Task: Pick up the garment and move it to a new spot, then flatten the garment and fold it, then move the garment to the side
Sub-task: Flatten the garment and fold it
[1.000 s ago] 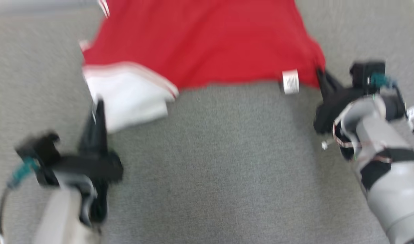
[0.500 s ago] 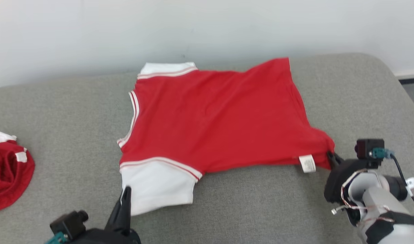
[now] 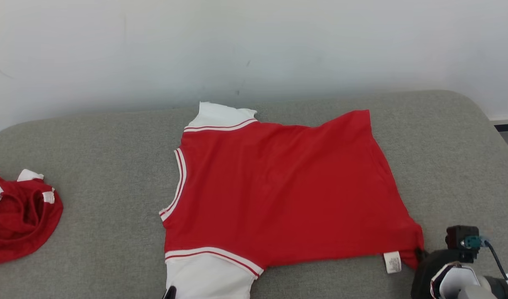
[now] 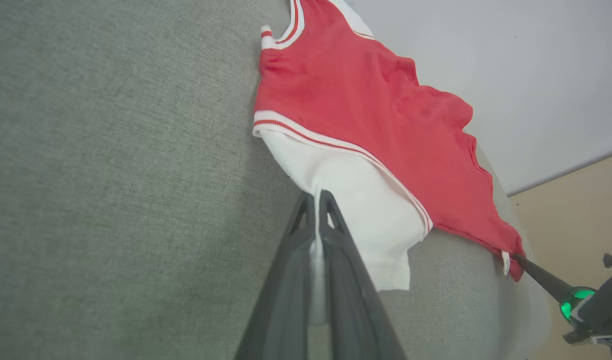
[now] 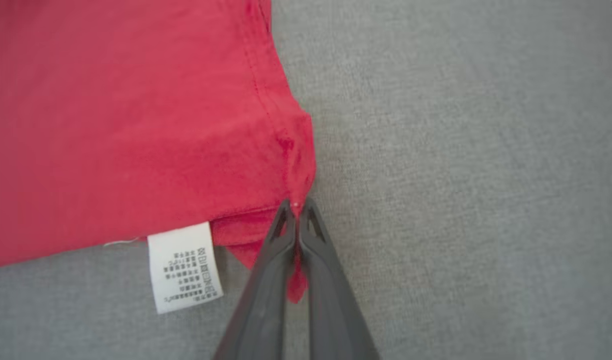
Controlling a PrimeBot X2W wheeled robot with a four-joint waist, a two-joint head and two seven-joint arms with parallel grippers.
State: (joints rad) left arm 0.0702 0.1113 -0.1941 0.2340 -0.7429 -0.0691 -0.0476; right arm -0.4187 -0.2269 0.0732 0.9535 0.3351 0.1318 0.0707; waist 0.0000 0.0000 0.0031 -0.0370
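A red garment (image 3: 278, 191) with white sleeves lies spread on the grey cushion (image 3: 104, 166), collar to the left, hem to the right. In the left wrist view my left gripper (image 4: 316, 194) is shut on the edge of the near white sleeve (image 4: 356, 200); its tip (image 3: 169, 293) peeks in at the head view's bottom edge. In the right wrist view my right gripper (image 5: 296, 206) is shut on the garment's (image 5: 135, 125) near hem corner, beside a white care label (image 5: 183, 266). The right wrist (image 3: 453, 270) sits at the head view's lower right.
A second red and white cloth (image 3: 17, 216) lies crumpled at the cushion's left edge. A pale wall (image 3: 254, 50) runs behind the cushion. The cushion's right end curves off near a beige floor (image 4: 576, 215).
The head camera has tilted up, so the garment and both grippers sit lower in the picture and the wall shows. Both grippers keep their hold on sleeve and hem corner.
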